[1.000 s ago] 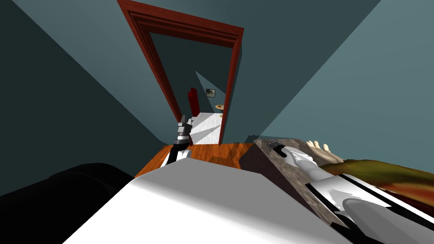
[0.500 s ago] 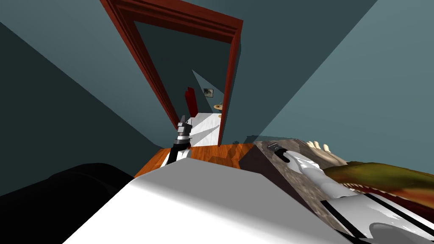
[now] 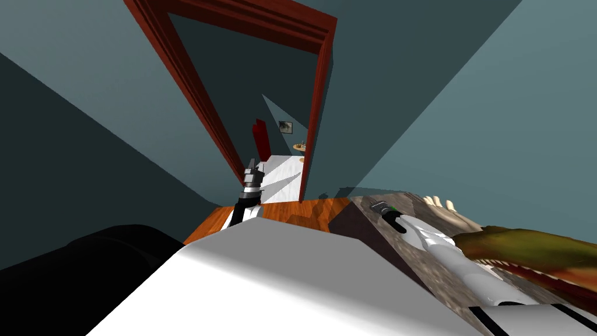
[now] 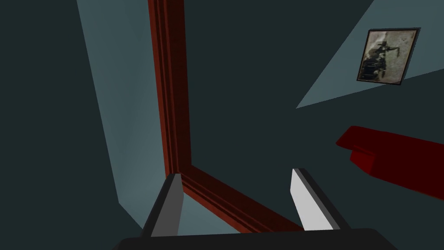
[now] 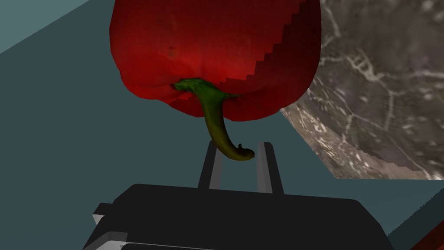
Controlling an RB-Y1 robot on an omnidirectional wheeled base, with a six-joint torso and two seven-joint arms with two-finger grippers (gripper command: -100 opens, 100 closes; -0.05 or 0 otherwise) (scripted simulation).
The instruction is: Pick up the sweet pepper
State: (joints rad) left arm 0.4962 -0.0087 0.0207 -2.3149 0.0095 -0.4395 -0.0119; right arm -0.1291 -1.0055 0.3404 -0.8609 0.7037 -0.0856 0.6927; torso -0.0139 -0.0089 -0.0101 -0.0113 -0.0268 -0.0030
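A red sweet pepper [image 5: 212, 43] with a curved green stem [image 5: 217, 126] hangs just in front of my right gripper [image 5: 237, 145]. The two fingers stand close together, and the stem's tip lies between them. Beside the pepper lies a grey marbled counter [image 5: 381, 108], with teal wall behind. In the head view, my right gripper [image 3: 379, 205] is over the counter's far left corner [image 3: 364, 204], and a green speck [image 3: 393, 209] sits by its dark box. My left gripper [image 3: 252, 166] is raised toward the doorway, its fingers open with nothing between them [image 4: 236, 204].
A dark red door frame [image 3: 318, 116] opens ahead onto a white floor. Orange wood floor [image 3: 291, 210] lies between me and the counter. On the counter sit a pale hand-like thing [image 3: 443, 207] and a large olive and red shape [image 3: 524, 251].
The head camera has shifted, so the door frame reaches further up and left. My right forearm has stretched along the counter, and the olive shape now shows more clearly beside it. The left arm is unchanged.
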